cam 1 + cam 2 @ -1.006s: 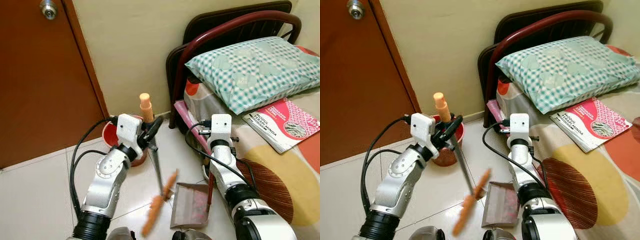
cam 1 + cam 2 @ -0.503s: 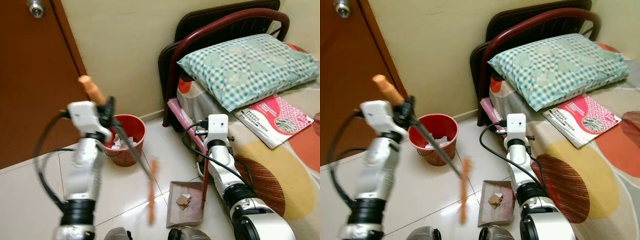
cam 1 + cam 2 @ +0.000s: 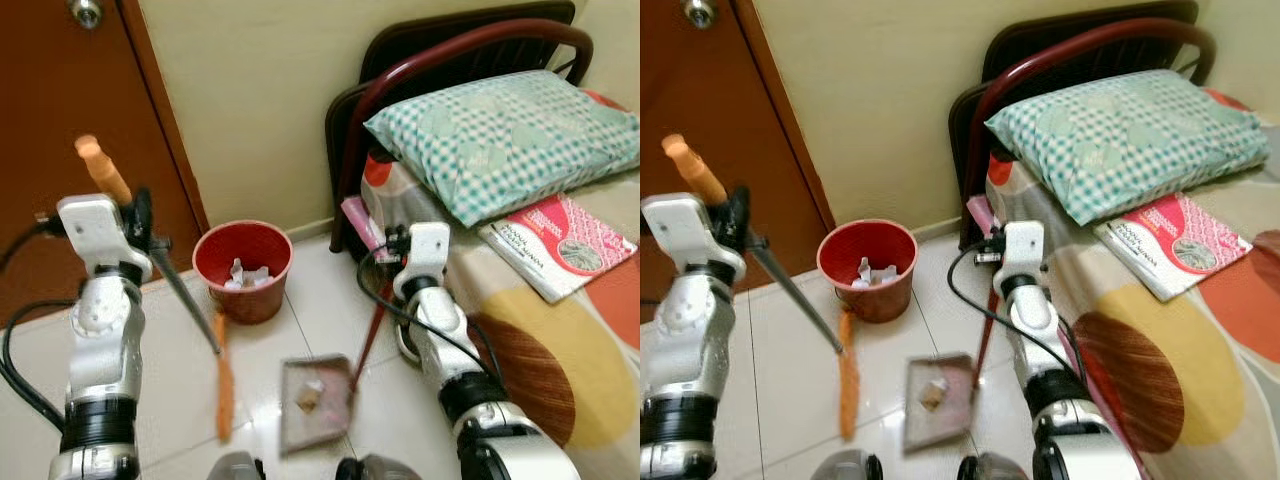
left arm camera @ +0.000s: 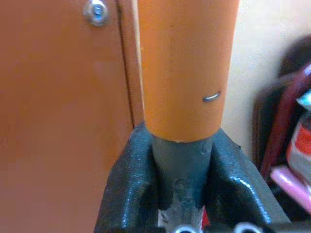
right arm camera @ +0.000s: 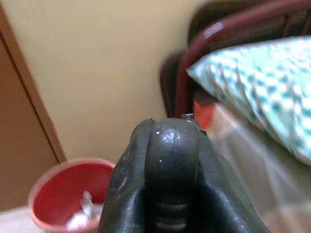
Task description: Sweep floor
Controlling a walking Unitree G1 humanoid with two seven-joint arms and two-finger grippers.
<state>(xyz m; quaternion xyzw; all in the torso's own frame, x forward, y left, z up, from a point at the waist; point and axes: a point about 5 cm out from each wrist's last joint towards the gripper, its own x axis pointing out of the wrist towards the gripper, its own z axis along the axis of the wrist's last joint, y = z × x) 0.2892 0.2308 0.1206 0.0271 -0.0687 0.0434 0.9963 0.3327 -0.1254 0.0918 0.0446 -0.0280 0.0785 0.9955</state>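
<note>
The jaws of the left gripper [image 4: 181,194] are clamped on the grey-shafted broom with an orange grip [image 3: 100,168]; its blurred orange bristles [image 3: 223,385] hang over the glossy white tiled floor [image 3: 180,370]. The right gripper [image 5: 167,165] is closed around the handle of the blurred flat dustpan [image 3: 316,397], debris inside. A round red plastic bucket [image 3: 243,270] stands by the cream wall.
</note>
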